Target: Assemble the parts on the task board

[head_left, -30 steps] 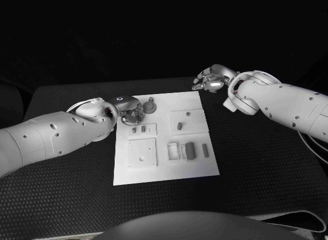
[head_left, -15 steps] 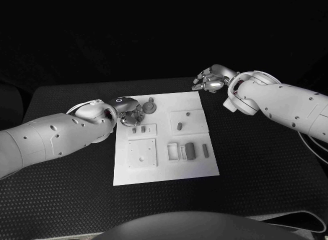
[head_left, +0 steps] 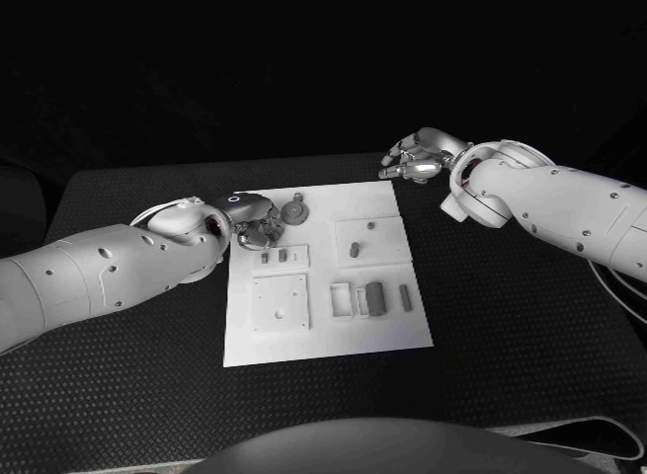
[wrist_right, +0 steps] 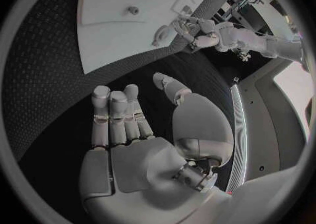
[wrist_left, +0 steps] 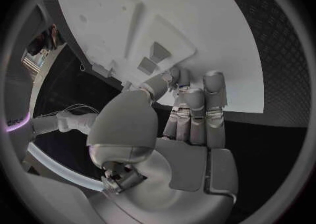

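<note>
The white task board (head_left: 323,326) lies in the middle of the black table. A round grey part (head_left: 296,210) lies near its far left corner, also in the right wrist view (wrist_right: 161,36). My left hand (head_left: 256,224) hovers just beside that part at the board's left edge. In the left wrist view its thumb (wrist_left: 155,88) is drawn against the fingertips (wrist_left: 191,95) over the board's edge (wrist_left: 217,97); whether something sits between them is hidden. My right hand (head_left: 416,158) hangs beyond the board's far right corner, fingers (wrist_right: 115,113) spread and holding nothing.
Raised white blocks stand on the board: one with two small pegs (head_left: 282,257), a square plate (head_left: 368,240) with pegs, another plate (head_left: 282,301). Several grey pieces (head_left: 374,296) lie in a row toward the near right. Black table (head_left: 523,326) surrounds the board.
My left hand has barely moved and is still beside the round part, which has stayed put. The right hand has not moved.
</note>
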You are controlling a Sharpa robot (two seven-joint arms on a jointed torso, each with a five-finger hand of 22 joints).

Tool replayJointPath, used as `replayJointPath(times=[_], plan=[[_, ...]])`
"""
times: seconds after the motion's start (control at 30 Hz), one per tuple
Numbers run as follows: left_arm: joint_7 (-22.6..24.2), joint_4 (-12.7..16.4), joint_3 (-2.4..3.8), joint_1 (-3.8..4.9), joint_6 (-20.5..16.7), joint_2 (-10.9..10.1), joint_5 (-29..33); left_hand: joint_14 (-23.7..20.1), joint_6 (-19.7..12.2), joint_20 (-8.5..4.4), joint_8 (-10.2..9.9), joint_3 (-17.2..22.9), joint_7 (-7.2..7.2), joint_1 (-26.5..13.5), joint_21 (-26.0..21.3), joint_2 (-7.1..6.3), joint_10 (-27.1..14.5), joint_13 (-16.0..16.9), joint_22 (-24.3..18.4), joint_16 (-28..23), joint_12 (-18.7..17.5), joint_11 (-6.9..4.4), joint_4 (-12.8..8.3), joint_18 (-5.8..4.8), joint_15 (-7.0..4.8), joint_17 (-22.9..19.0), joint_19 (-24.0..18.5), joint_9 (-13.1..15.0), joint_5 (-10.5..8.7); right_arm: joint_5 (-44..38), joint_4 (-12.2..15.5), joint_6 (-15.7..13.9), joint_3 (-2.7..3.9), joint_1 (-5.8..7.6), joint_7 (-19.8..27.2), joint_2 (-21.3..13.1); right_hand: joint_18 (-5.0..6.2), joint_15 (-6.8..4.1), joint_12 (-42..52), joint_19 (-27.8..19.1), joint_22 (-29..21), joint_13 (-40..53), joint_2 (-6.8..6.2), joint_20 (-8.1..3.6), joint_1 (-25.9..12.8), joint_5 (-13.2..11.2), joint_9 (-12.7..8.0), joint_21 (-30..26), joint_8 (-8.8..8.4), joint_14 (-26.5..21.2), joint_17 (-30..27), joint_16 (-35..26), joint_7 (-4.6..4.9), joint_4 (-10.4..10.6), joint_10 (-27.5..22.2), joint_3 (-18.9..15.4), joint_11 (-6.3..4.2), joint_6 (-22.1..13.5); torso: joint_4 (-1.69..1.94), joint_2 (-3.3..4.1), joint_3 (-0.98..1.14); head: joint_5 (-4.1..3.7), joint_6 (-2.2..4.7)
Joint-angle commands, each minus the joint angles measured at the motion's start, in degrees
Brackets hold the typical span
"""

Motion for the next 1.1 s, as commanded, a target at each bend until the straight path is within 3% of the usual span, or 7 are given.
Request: replayJointPath(times=[0.03, 0.47, 0.6, 0.7, 0.93, 0.97, 1.1], plan=[[-0.6, -0.1, -0.21, -0.28, 0.7, 0.0, 0.0, 0.5, -1.1, -0.11, -0.6, -0.3, -0.15, 0.1, -0.1, -0.39, 0.4, 0.2, 1.1, 0.0, -0.1, -0.24, 0.0, 6.3, -0.1, 0.2, 0.3, -0.2, -0.33, 0.0, 0.0, 0.5, 0.03, -0.02, 0.5, 0.0, 3.04, -0.13, 0.2, 0.1, 0.0, -0.1, 0.34, -0.5, -0.4, 0.2, -0.1, -0.3, 0.2, -0.2, -0.1, -0.1, 0.74, -0.2, -0.4, -0.2, 0.04, -0.4, -0.01, 0.01, 0.01, -0.05, -0.02], [-1.3, -0.5, -0.17, -0.28, 0.2, -1.4, 0.0, 0.5, -2.8, -0.24, -1.0, -0.7, -0.5, 0.4, -0.1, -0.96, 0.5, 0.4, 1.1, 0.0, -0.4, -0.31, -0.1, 6.21, -0.17, 0.4, 0.3, -0.3, -0.33, 0.0, -0.2, 0.2, 0.02, -0.02, 0.7, -0.1, 3.04, -0.13, 0.2, 0.0, 0.0, -0.1, 0.34, -0.51, -0.2, 0.2, -0.1, -0.4, 0.2, -0.3, -0.1, -0.1, 0.74, -0.3, -0.4, -0.1, 0.05, -0.4, -0.01, -0.01, -0.04, -0.14, 0.1], [-1.1, -0.8, -0.13, -0.28, -0.5, -2.2, 0.0, 0.4, -2.1, -0.23, -0.5, -0.7, -0.45, 0.5, -0.1, -1.13, 0.5, 0.4, 1.1, -0.1, -0.5, -0.26, 0.0, 6.16, -0.12, 0.5, 0.2, 0.0, -0.34, 0.0, -0.2, -0.5, 0.02, -0.02, 1.6, -0.2, 3.04, -0.12, 0.2, 0.0, 0.0, -0.1, 0.49, -0.54, 0.4, 0.2, -0.1, -0.4, 0.24, -0.3, -0.1, -0.1, 0.75, -0.8, -0.4, 0.0, 0.06, -0.4, 0.02, -0.03, -0.06, -0.17, 0.16], [-0.7, -1.3, -0.03, -0.27, -1.3, -3.1, 0.6, 0.1, 0.3, -0.12, 1.0, -0.6, 0.78, 0.5, -0.2, -1.21, 0.1, 0.5, 1.1, -0.2, -0.9, 0.06, 0.0, 6.1, 0.18, 0.6, -0.1, 0.6, -0.34, -0.2, -0.2, -2.0, 0.02, -0.03, 2.9, -0.4, 3.04, -0.12, 0.2, 0.0, 0.0, -0.2, 0.82, -0.6, 1.5, 0.2, -0.2, -0.4, 0.29, -0.3, -0.3, -0.3, 0.77, -2.0, -0.6, 0.3, 0.07, -0.5, -0.02, -0.02, -0.01, -0.17, 0.36], [0.3, -2.4, 2.04, -0.26, -3.9, -4.9, 3.9, -1.8, 3.4, 0.84, 3.0, 0.4, 1.35, 0.8, -1.6, -1.18, -1.6, 0.3, 0.7, -1.9, -2.1, 0.9, 0.0, 6.0, 1.04, 0.0, -2.0, 1.3, -0.31, -2.3, 0.0, -3.2, 0.01, -0.13, 5.1, -1.1, 3.04, -0.19, -3.2, -0.5, -0.7, -3.2, 1.63, -0.26, 4.5, 0.2, -0.2, -1.6, 0.54, -0.4, -2.8, -3.1, 0.72, -5.3, -0.7, 1.1, 0.01, -0.4, 0.03, -0.03, -0.02, -0.11, 0.69], [0.7, -2.5, 3.06, -0.26, -4.5, -5.3, 5.9, -2.1, 3.5, 0.96, 3.1, 0.6, 1.34, 0.8, -2.0, -1.2, -1.6, 0.3, 0.6, -2.3, -2.2, 0.97, 0.0, 5.92, 1.09, -0.1, -2.4, 1.4, -0.34, -3.6, 0.1, -3.4, 0.01, -0.2, 5.5, -1.3, 3.04, -0.18, -4.6, -0.7, -0.9, -4.4, 1.64, -0.12, 5.1, 0.2, -0.2, -1.9, 0.61, -0.5, -3.4, -3.9, 0.74, -5.9, -0.8, 1.3, 0.03, -0.4, 0.02, -0.02, -0.02, -0.1, 0.76], [1.9, -1.8, 4.9, -0.25, -6.0, -6.8, 10.3, -3.4, 3.5, 1.31, 3.4, 1.0, 1.34, 0.8, -3.3, -1.1, -1.9, 0.3, 0.2, -3.7, -2.4, 1.15, 0.0, 5.57, 1.31, -0.5, -3.8, 1.4, -0.32, -7.1, 1.0, -3.1, -0.06, -0.55, 6.2, -2.1, 3.04, 0.02, -11.2, -0.9, -1.3, -9.8, 1.72, 0.36, 6.7, 0.1, -0.1, -2.7, 0.97, -0.4, -5.1, -5.1, 0.85, -7.2, -1.2, 1.8, 0.23, -0.2, -0.02, -0.04, -0.03, -0.18, 1.17]])
